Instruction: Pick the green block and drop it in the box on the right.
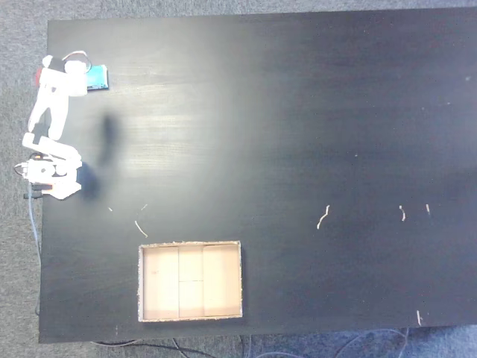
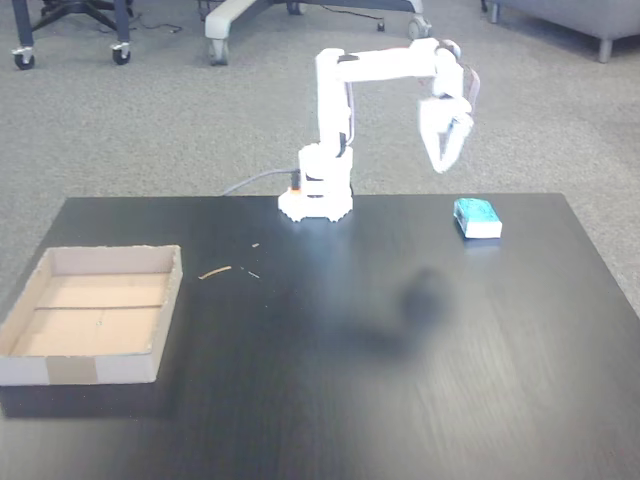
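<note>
Fixed view from the front: the white arm's fingers (image 2: 443,160), slightly apart, hung above and just behind the small flat teal-cyan block (image 2: 477,217) near the black counter's (image 2: 400,380) far-right edge.

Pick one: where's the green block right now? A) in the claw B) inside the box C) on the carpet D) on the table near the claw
D: the green block lies on the dark table, with the claw raised above it and the box far across the table.
</note>
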